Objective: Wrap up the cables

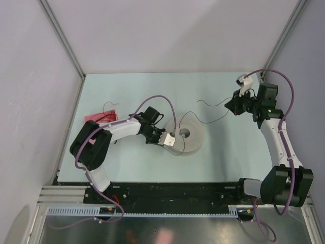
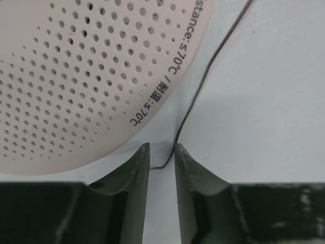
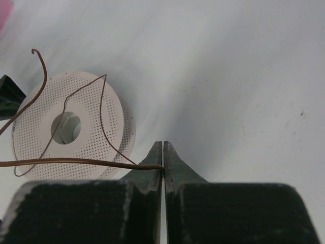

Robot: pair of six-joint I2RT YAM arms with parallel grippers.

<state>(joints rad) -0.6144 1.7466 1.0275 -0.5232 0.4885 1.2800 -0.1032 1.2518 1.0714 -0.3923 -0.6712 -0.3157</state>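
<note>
A thin dark-red cable (image 3: 76,161) runs from my right gripper (image 3: 163,145) across the table and over the pale perforated spool (image 3: 114,109). The right gripper is shut on the cable partway along. It hovers at the right rear of the table in the top view (image 1: 231,105). My left gripper (image 2: 162,147) sits low at the spool's near-left edge (image 1: 172,141), jaws slightly apart. Another stretch of the cable (image 2: 195,96) comes down past the spool (image 2: 76,76), and its hooked tip lies on the table between the left fingertips, not clamped.
A pink flat piece (image 1: 101,117) with more dark strands on it lies at the left rear, behind the left arm. Grey walls with metal rails close in the table on three sides. The arm bases stand along the near edge.
</note>
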